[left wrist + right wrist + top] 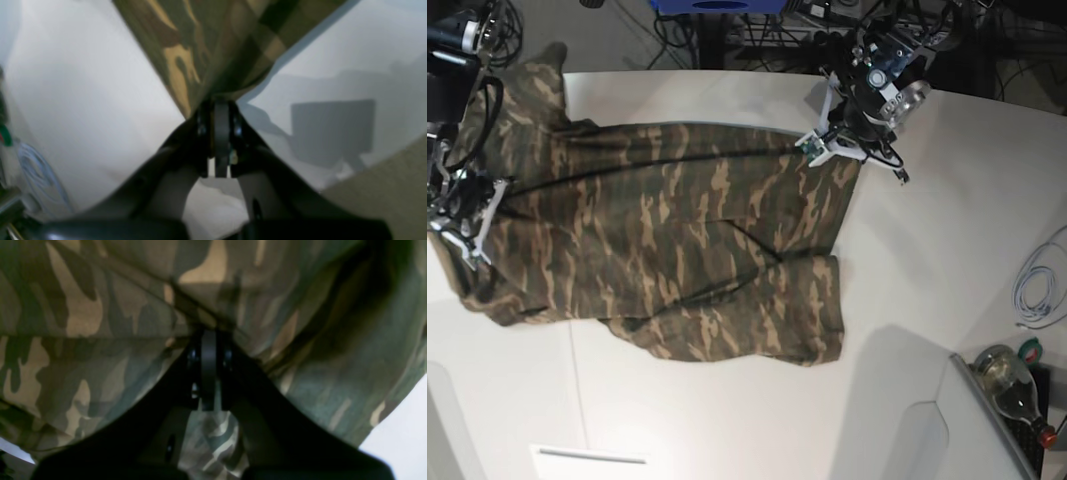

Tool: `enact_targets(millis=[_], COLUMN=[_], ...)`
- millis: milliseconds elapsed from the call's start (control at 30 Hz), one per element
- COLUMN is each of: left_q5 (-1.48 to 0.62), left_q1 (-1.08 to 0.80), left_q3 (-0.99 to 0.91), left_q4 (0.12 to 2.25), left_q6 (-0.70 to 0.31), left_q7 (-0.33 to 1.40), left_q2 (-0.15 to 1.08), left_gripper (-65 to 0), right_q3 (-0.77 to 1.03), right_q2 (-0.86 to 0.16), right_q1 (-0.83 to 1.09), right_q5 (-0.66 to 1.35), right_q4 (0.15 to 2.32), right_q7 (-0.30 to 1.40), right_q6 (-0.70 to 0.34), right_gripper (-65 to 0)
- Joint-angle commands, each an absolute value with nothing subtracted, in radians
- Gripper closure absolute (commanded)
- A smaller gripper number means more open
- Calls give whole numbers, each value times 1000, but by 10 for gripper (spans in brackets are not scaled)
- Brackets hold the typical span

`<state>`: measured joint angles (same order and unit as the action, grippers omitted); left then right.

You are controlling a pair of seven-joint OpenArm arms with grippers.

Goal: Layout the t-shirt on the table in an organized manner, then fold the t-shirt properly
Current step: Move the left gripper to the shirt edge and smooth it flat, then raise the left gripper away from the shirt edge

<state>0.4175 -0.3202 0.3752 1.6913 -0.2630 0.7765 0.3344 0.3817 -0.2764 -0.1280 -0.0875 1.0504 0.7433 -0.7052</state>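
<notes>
Both wrist views are blurred, and the shirt's (667, 240) collar cannot be made out. The shirt is spread across the white desk (927, 250), its far-left part cut off by the base view's edge. The left jaws (221, 104) are clamped on a cloth edge lifted off the desk; the right jaws (208, 335) are clamped on a fold at the opposite end. The cloth is brown, tan and green camouflage, creased along its length.
</notes>
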Motion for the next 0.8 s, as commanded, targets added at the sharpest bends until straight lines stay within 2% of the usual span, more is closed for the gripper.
enact_targets(millis=[0,200,233,367,400,467,500,600,767], left_q5=[426,417,417,415,415,415,415,355,-10], left_q1=[-331,-383,-390,-403,-403,-406,-414,-440,-492], left_q3=[375,372,372,372,372,372,371,334,91], left_q4=[1707,1761,1776,1822,1824,1825,1825,1876,1959], left_q6=[-255,-254,-254,-254,-254,-254,-255,-257,-257], left_q7=[782,788,788,789,789,789,789,786,780], left_q2=[328,318,318,314,308,306,305,295,292], left_gripper=[0,0,-38,-374,-441,-535,-550,-532,-479], right_q3=[384,386,386,386,386,386,386,386,387], right_q2=[-294,-268,-268,-268,-268,-268,-268,-268,-260], right_q1=[-111,-47,-47,-45,-45,-45,-44,-13,62], right_q5=[-91,-91,-91,-91,-91,-91,-91,-91,-91], right_q4=[1098,1283,1302,1346,1353,1357,1368,1435,1575], right_q7=[742,766,782,805,805,816,826,840,842], right_q6=[-698,-698,-698,-698,-698,-698,-698,-698,-698], right_gripper=[-8,-8,-8,-8,-8,-8,-8,-8,-8])
